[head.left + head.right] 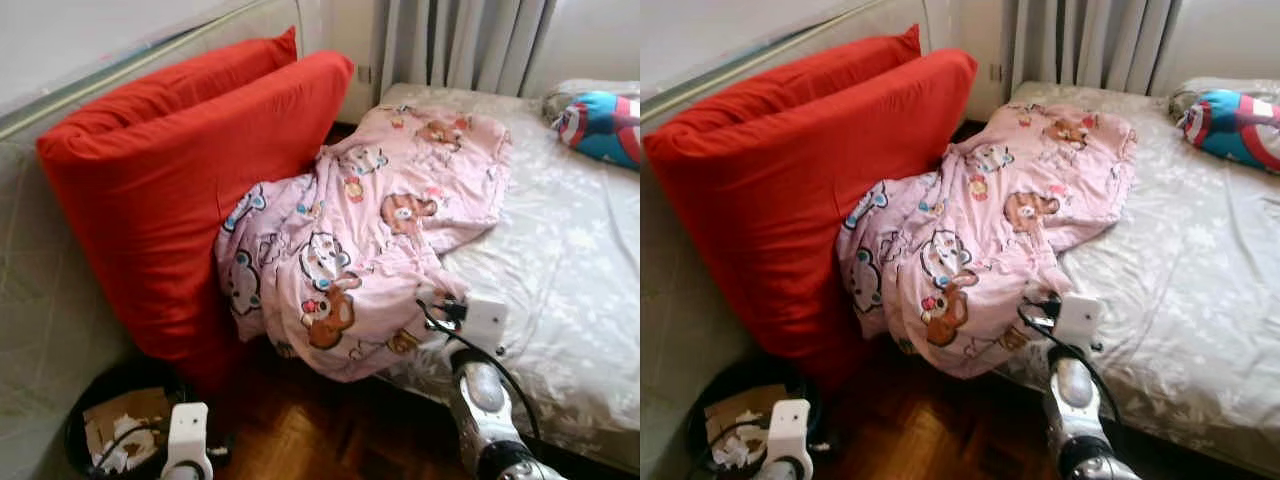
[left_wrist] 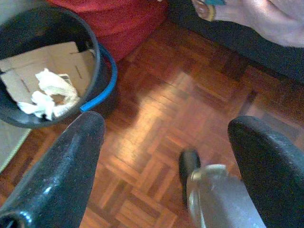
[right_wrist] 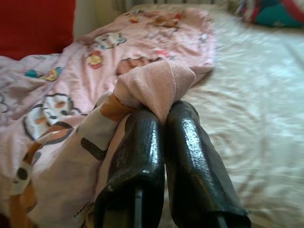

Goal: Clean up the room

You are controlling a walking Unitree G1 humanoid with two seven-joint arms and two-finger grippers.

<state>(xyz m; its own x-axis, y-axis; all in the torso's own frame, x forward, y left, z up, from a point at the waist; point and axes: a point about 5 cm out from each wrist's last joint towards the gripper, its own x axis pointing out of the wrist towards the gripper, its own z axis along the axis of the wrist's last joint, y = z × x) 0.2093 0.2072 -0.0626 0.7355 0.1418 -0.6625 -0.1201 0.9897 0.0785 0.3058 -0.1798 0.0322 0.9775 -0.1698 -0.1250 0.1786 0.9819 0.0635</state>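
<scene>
Both right claw (image 3: 164,114) fingers pinch blanket (image 3: 152,80) (tightly).

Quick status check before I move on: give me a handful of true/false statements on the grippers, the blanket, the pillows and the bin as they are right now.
1. The right gripper is shut on a fold of the pink blanket. True.
2. The left gripper holds a piece of cardboard. False: its fingers are open and empty above the wooden floor.
3. The pink blanket hangs partly off the bed toward the floor. True.
4. The red pillows lie flat on the bed. False: they stand on edge beside it.
5. The black bin is empty. False: it holds cardboard and crumpled white paper.
</scene>
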